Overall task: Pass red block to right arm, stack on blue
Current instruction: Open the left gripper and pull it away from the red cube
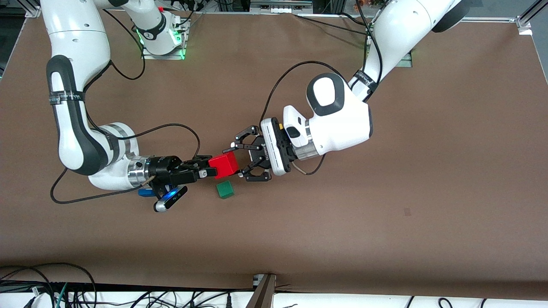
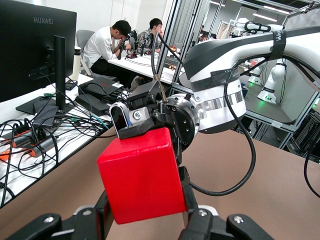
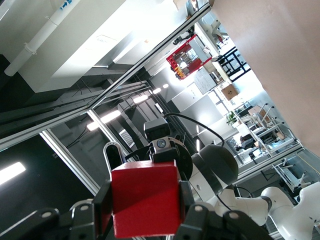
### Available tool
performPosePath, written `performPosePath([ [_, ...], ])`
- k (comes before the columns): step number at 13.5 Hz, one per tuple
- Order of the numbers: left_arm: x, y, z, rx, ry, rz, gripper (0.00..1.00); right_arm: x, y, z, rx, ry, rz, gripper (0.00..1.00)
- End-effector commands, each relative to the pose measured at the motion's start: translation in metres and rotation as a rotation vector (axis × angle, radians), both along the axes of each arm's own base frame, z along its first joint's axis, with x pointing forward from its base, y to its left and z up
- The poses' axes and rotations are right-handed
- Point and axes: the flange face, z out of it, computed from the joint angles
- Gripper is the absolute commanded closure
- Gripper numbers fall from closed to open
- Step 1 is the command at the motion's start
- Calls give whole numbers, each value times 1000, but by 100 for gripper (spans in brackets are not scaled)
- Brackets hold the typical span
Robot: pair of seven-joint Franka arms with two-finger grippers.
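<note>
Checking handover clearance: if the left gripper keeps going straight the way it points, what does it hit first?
The red block, held by the right gripper. The left gripper points straight at it, fingers closed on its near end.

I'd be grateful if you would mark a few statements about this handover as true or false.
1. The red block is up in the air between the right gripper and the left gripper. True.
2. The green cube sits on the blue cube. False: it lies alone on the table, and the blue cube is partly hidden under the right arm's wrist.
3. The right gripper is shut on the red block. True.
4. The red block is already stacked on the blue cube. False: it is not yet there.
</note>
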Motion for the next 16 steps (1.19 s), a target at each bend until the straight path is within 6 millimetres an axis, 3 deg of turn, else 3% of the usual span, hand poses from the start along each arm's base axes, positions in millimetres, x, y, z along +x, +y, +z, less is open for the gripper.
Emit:
performPosePath([
  [1, 2, -5, -2, -22, -7, 14, 59, 4, 0, 7, 20, 10, 3, 100],
  [2, 3, -3, -2, -20, -9, 16, 1, 5, 0, 8, 20, 9, 2, 100],
  [6, 1, -4, -1, -26, 30, 25, 0, 8, -7, 17, 1, -19, 3, 100],
  [9, 5, 11, 5, -19, 69, 49, 0, 16, -21, 34, -107, -61, 43, 100],
  [13, 4, 30, -31, 36, 208, 34, 0, 22, -48, 51, -329, -171, 108, 100],
  [16, 22, 67, -55, 104, 357, 27, 0, 11, -69, 84, -542, -264, 173, 100],
])
